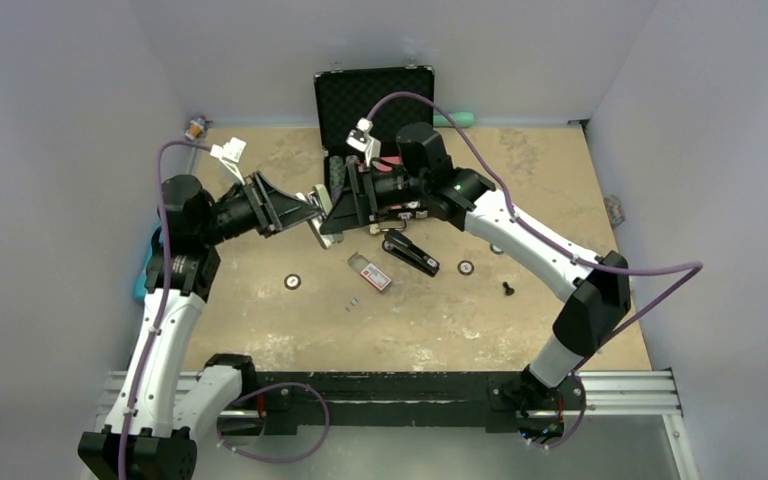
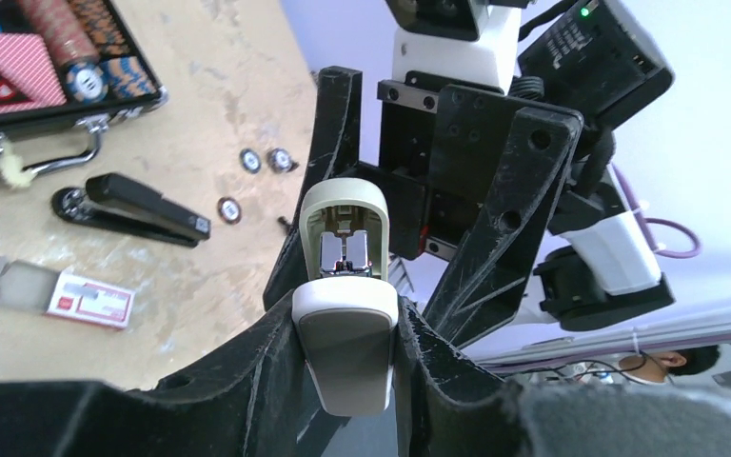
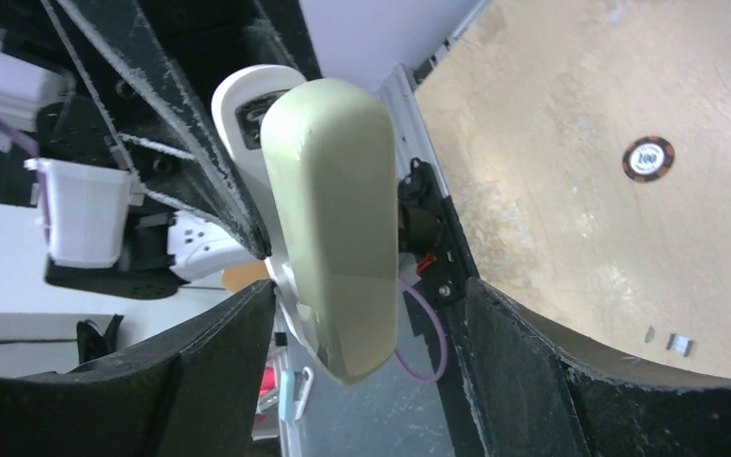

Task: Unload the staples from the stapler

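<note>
Black stapler (image 1: 410, 256) lies flat on the table (image 1: 260, 325), closed. In the top view its long axis runs diagonally, far-left to near-right, just beside the red-and-white box (image 1: 376, 277). The staples (image 1: 354, 302) rest near that box. My left gripper (image 2: 347, 326) clamps a pale grey-green bar (image 2: 345, 367) aloft. My right gripper (image 3: 357, 314) straddles it, fingers apart. A chip (image 3: 648, 158) reads "100".

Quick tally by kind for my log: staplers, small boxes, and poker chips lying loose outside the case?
staplers: 2, the black stapler lying free and the pale grey-green stapler clamped in the left gripper
small boxes: 1, the red-and-white box
loose poker chips: 4
total: 7
</note>
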Controlling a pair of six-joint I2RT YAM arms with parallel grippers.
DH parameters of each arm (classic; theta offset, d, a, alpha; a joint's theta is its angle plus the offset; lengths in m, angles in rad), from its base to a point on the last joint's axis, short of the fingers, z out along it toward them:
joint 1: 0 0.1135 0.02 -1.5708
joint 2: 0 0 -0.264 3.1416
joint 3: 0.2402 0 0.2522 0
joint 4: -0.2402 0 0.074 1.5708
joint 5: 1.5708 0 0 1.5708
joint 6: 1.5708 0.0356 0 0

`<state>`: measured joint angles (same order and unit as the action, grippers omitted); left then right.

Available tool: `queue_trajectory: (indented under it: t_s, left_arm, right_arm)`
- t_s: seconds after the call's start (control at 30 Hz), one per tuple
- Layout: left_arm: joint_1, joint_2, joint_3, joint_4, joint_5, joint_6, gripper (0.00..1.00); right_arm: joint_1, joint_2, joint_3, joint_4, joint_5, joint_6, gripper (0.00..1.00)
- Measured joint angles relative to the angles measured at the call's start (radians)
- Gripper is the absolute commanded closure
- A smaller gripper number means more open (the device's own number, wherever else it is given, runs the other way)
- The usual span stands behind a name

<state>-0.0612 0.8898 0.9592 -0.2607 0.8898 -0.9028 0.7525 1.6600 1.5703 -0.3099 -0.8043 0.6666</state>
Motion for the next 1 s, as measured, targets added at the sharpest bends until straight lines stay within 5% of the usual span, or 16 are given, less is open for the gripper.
queue_trajectory:
  t_s: [0.53, 0.67, 1.0]
  left_arm:
    - [0.0, -0.021, 0.003, 0.332, 0.023, -0.275, 1.0]
    - [0.0, -0.041, 0.003, 0.361, 0.028, -0.31, 1.0]
    - [0.0, -0.055, 0.021, 0.372, 0.031, -0.32, 1.0]
  right_arm:
    - [0.007, -0.072, -0.012, 0.264, -0.086, 0.195, 0.46]
    - [0.007, -0.101, -0.061, 0.377, -0.104, 0.269, 0.62]
    - [0.018, -0.103, -0.079, 0.454, -0.111, 0.332, 0.62]
